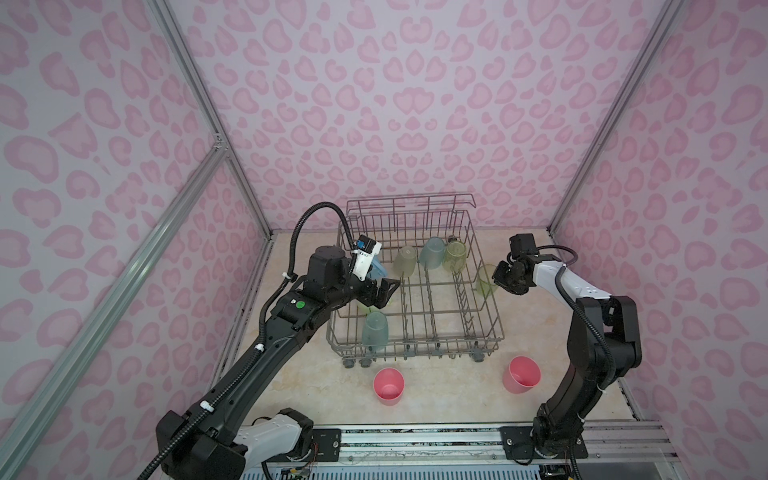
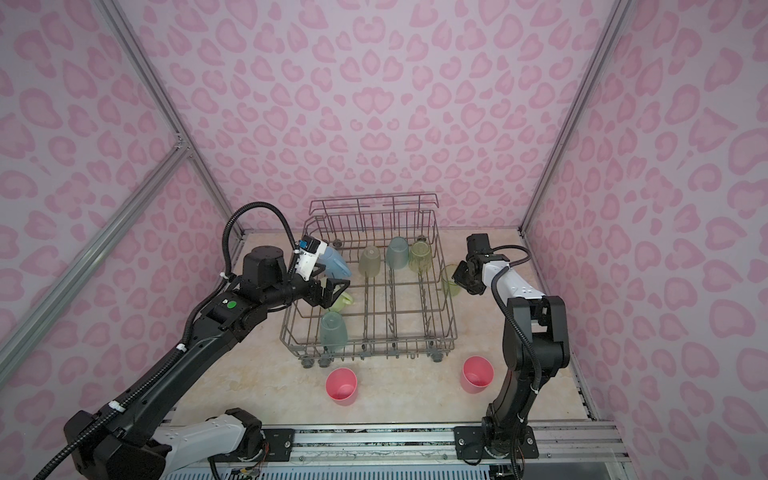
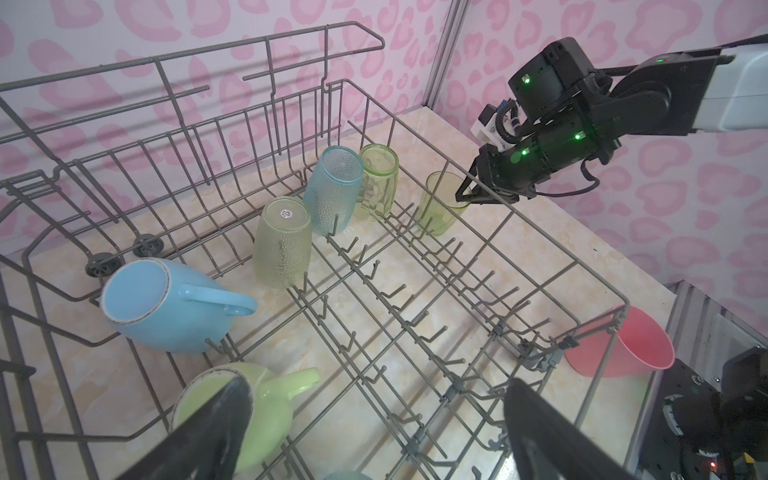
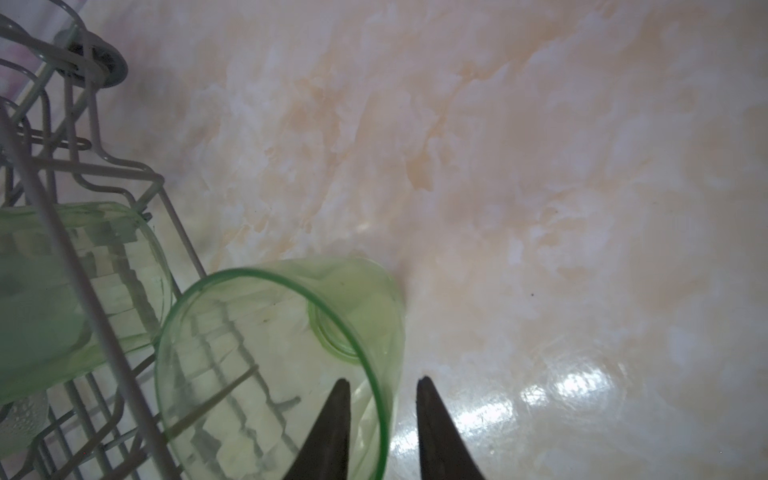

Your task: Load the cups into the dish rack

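Marbled beige tabletop (image 1: pixel 457 399) is sitting inside a booth of pink-spotted walls (image 1: pixel 374 104), with an aluminium frame post (image 1: pixel 218 137) running down the left side. Grey wire dish rack (image 1: pixel 415 344) is standing mid-table on small wheels, taller rail at its far side.

Inside it, bases up:
- Beige cup (image 1: pixel 405 262), teal cup (image 1: pixel 432 252) and lime cup (image 1: pixel 455 257) are lining the far row.
- Second teal cup (image 1: pixel 375 332) is occupying the near left corner.
- Blue mug (image 3: pixel 166 307) is leaning at far left.
- Pale-yellow mug (image 3: pixel 257 411) is tilting just nearer than it.

Left pink tumbler (image 1: pixel 388 386) and right pink tumbler (image 1: pixel 521 374) are standing mouth-up on the table, near side of the rack.

Loose lime cup (image 4: pixel 270 353), clear, mouth up, is standing on the table just outside the rack's right wall. Right gripper (image 4: pixel 382 380) is straddling its rim, one finger inside, one outside. Its jaws are partly apart with a gap showing each side of the wall, gripping nothing.

Left gripper (image 3: pixel 378 384) is hovering spread wide and empty over the rack's left part, one finger above the pale-yellow mug.
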